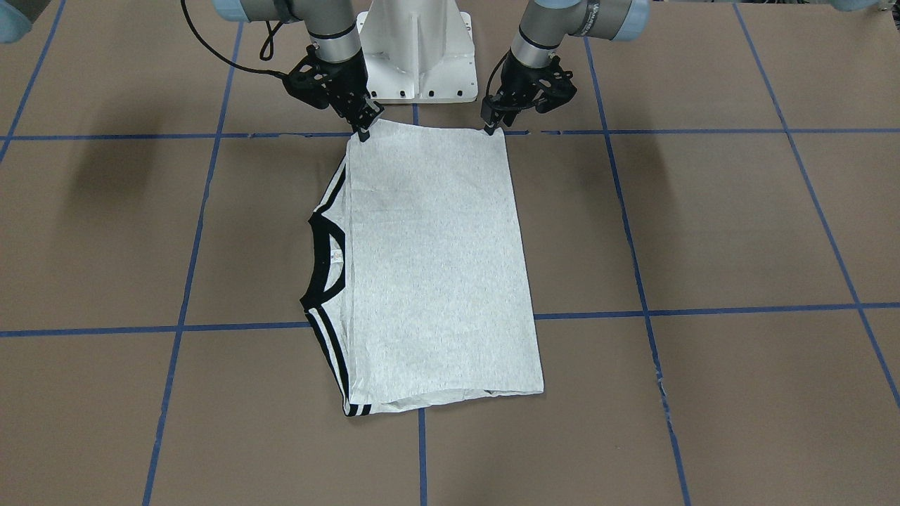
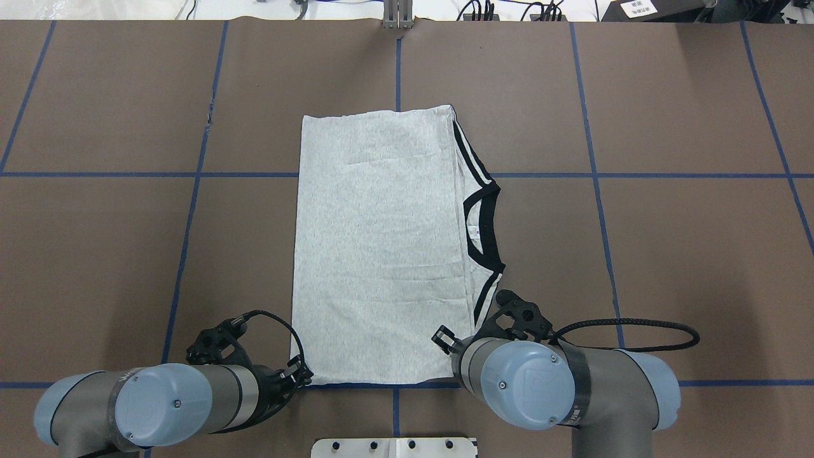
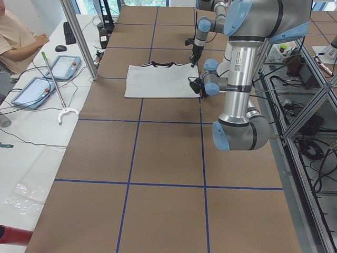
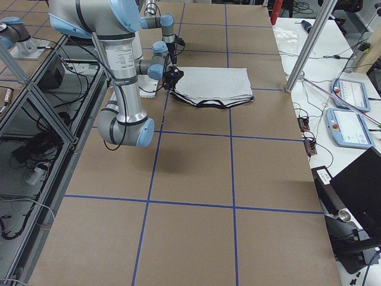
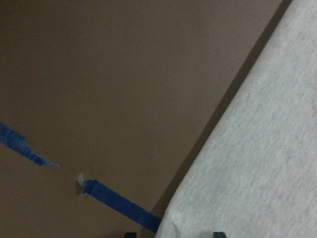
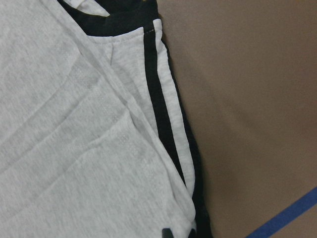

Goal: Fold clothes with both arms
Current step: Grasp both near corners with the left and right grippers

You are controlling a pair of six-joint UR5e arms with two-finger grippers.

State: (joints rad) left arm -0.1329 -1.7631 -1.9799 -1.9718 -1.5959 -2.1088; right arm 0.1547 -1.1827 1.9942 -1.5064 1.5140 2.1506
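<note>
Grey T-shirt (image 1: 436, 267) folded into a long rectangle, lying flat at the middle of the brown table (image 1: 703, 225), its long sides running away from the robot. A plain grey panel faces up. The black collar (image 1: 325, 242) and the black shoulder stripes (image 1: 330, 351) stick out along the edge on the robot's right. The short edge nearest the robot lies along a line of blue tape (image 1: 703, 131), just in front of the white pedestal (image 1: 418, 49). The left gripper (image 1: 491, 126) is down at the near corner on the robot's left. In the left wrist view its two dark fingertips (image 5: 130, 234) stand apart, with the corner of the cloth between them. The right gripper (image 1: 365, 128) is down at the other near corner, its tips touching the cloth beside the striped edge. Only one fingertip (image 6: 166, 232) shows in the right wrist view, so whether this pincer is apart or clamped cannot be told. A seated person (image 3: 16, 37) is at the white side bench in the exterior left view.
</note>
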